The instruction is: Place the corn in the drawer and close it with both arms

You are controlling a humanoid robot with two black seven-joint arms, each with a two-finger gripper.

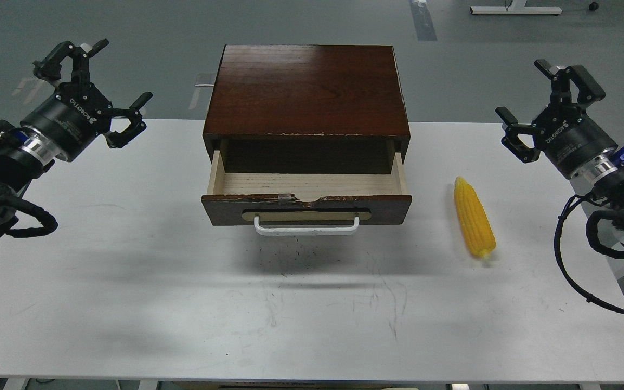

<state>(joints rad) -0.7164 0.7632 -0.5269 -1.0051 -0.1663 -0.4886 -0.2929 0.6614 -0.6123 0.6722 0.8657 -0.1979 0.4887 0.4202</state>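
From the head camera I look down on a white table [128, 303]; it has some dark scuff marks near the middle. A dark brown wooden box [306, 89] sits at the far middle of the table; its top is shiny and reddish. The drawer [306, 208] is pulled out toward me; its pale wood floor shows and nothing lies on it. The drawer front is dark brown with a chipped top edge; a white bar handle [306, 227] hangs on a tan plate on that front.

The corn [474, 223] lies flat on the table to the right of the drawer; it is bright yellow and it points away from me, with its thin end far and its fat end near. It is near the drawer but not touching it; nothing holds it.

My left gripper [98, 89] is up in the air at the left, past the table's far left corner; its black fingers are spread wide apart and there is nothing between them. It is well apart from the drawer.

My right gripper [547, 103] is up in the air at the right, over the far right side of the table; its fingers are spread wide too and they hold nothing. It is farther back than the corn and not touching it. Black cables [572, 260] loop down from the right arm near the table's edge.
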